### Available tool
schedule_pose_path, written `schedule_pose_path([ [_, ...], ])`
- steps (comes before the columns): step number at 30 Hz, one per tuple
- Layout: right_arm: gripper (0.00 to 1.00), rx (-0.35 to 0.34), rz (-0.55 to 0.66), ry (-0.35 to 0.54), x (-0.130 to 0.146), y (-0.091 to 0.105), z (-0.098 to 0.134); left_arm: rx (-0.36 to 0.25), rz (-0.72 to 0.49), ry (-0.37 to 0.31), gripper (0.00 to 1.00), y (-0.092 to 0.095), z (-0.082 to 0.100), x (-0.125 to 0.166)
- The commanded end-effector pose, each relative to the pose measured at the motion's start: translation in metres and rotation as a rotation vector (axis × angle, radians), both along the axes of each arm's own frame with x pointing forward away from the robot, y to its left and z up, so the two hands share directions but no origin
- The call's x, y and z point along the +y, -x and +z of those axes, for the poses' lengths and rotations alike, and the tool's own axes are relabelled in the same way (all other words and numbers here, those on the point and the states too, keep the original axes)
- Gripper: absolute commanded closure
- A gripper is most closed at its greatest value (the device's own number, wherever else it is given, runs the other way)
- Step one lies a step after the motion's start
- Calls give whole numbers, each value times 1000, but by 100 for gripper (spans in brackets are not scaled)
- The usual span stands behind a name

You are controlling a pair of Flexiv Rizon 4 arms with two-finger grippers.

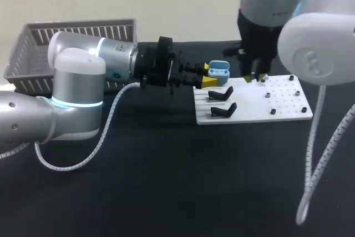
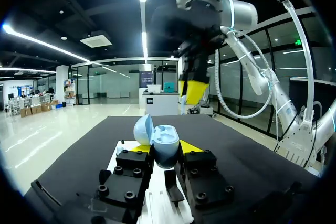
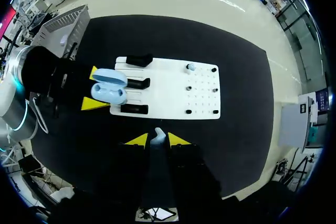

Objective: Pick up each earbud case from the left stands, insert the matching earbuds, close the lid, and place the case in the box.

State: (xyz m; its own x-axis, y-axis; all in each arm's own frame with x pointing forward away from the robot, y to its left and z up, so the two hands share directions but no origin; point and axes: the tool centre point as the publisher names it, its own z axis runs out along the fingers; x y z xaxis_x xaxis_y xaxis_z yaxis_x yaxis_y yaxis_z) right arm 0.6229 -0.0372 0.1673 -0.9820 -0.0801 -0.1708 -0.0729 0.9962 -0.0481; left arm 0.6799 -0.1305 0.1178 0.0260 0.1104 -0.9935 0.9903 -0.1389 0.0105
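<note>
The pale blue earbud case [image 2: 165, 148], lid open, is pinched in the left gripper [image 1: 208, 75] beside the black stands [image 1: 223, 91] on a white board [image 1: 252, 106]. To the right of it, the right gripper [image 3: 157, 141] nips a white earbud [image 3: 158, 136].

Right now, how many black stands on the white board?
3, in a row on the board side facing the left gripper: one stand towards the basket, one beside the case, one nearest the right gripper. One is hidden from the head camera.

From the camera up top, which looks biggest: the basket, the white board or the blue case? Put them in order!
1. basket, though it is partly hidden
2. white board, nearly as wide
3. blue case, by far the smallest
</note>
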Motion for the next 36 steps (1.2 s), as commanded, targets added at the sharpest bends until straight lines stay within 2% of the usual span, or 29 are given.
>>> schedule_pose_path([
  [1, 100, -5, -9, 23, 18, 8, 15, 0, -2, 0, 100, -1, -1, 0],
  [16, 100, -5, -9, 23, 18, 8, 15, 0, -2, 0, 100, -1, -1, 0],
  [18, 100, -2, -75, 29, 27, 3, 12, 0, -2, 0, 100, -1, -1, 0],
  [22, 100, -26, -287, 0, 39, -5, 10, 0, -2, 0, 100, -1, -1, 0],
  [27, 100, -24, -458, -7, 51, -10, 13, 0, -2, 0, 100, -1, -1, 0],
  [30, 100, -1, -494, 8, 58, -11, 11, 0, -2, 0, 100, -1, -1, 0],
  [33, 100, 22, -533, -32, 61, -13, 12, 0, -2, 0, 100, -1, -1, 0],
  [36, 100, 22, -533, -32, 61, -13, 12, 0, -2, 0, 100, -1, -1, 0],
])
